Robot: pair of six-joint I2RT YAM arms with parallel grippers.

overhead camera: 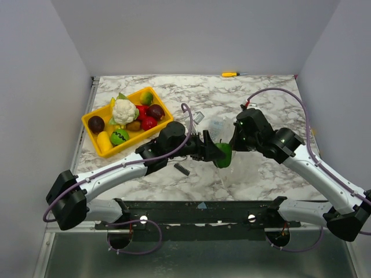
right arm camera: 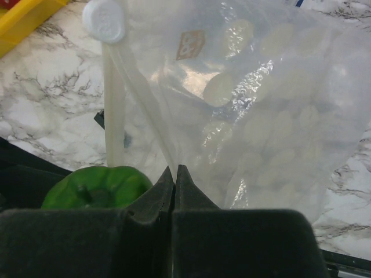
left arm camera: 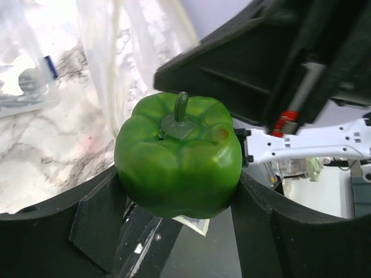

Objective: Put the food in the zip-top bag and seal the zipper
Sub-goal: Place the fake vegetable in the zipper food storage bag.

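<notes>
My left gripper is shut on a green toy bell pepper, held at mid-table; the pepper also shows in the top view and the right wrist view. My right gripper is shut on the rim of the clear zip-top bag, which hangs open just beside the pepper. The bag's white zipper strip with a round slider runs down the left. In the top view the bag is faint below my right gripper. More food lies in the yellow tray, including a white cauliflower.
A small black spring-like piece lies on the marble near the left arm. A small clear packet and another clear item lie behind the grippers. A yellow-handled tool lies at the far edge.
</notes>
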